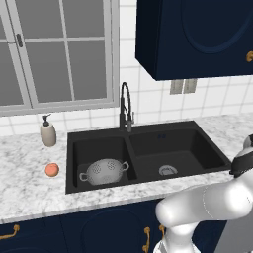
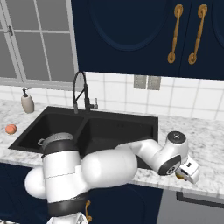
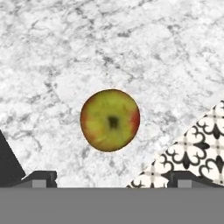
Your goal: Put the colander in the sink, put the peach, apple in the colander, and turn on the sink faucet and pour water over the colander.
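Counter (image 1: 29,190), white marbled, ran across both base views; its front edge crossed the lower right corner of the hand view, patterned floor (image 3: 199,148) past it.

Sink (image 1: 197,148), matte black, two basins, long axis along the counter. Left basin held the colander (image 1: 104,171), upright, mouth up, its two loop handles lined up roughly along the sink's length; nothing visible inside it. In the right base view the arm's shoulder hid most of the colander. Right basin held only its silver drain (image 1: 167,170).

Sink faucet (image 1: 125,106) stood behind the divider, arch bent toward the basins.

Gripper (image 3: 112,179) hung over the counter right of the sink, jaws spread wide, holding nothing. Tips barely showed.

Peach (image 1: 52,170) sat on the counter left of the sink, near the soap dispenser (image 1: 48,131).

Apple (image 3: 110,120) lay on the counter directly under the gripper, dark core pit facing the camera.
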{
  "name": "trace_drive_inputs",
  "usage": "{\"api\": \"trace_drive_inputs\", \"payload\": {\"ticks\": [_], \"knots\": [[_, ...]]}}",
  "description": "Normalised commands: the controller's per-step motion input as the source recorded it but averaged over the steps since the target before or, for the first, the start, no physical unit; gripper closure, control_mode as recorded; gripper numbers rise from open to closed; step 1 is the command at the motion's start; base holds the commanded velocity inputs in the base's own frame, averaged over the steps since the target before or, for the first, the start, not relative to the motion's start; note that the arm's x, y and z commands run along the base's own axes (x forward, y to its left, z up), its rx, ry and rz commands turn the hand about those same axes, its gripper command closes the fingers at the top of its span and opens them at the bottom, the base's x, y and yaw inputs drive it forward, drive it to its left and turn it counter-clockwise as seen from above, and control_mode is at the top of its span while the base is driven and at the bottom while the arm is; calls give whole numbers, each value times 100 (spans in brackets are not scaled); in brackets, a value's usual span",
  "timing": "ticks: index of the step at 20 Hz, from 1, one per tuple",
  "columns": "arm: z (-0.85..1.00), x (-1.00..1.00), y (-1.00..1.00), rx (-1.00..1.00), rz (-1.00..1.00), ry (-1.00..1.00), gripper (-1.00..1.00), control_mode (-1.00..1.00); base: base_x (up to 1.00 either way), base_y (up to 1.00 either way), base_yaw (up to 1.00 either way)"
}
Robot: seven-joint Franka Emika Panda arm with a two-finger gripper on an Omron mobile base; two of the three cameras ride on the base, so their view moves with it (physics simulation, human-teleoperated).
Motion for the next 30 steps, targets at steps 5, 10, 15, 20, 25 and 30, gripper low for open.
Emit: {"api": "trace_drive_inputs", "payload": {"ticks": [5, 10, 15, 20, 25, 30], "knots": [[-13, 9, 0, 0, 0, 0, -100, -100, 0, 0, 0], [-13, 4, -7, 0, 0, 0, -100, -100, 0, 0, 0], [-11, 5, -10, 0, 0, 0, -100, -100, 0, 0, 0], [-8, 12, -6, 0, 0, 0, -100, -100, 0, 0, 0], [-11, 13, -7, 0, 0, 0, -100, -100, 0, 0, 0], [-14, 12, -11, 0, 0, 0, -100, -100, 0, 0, 0]]}}
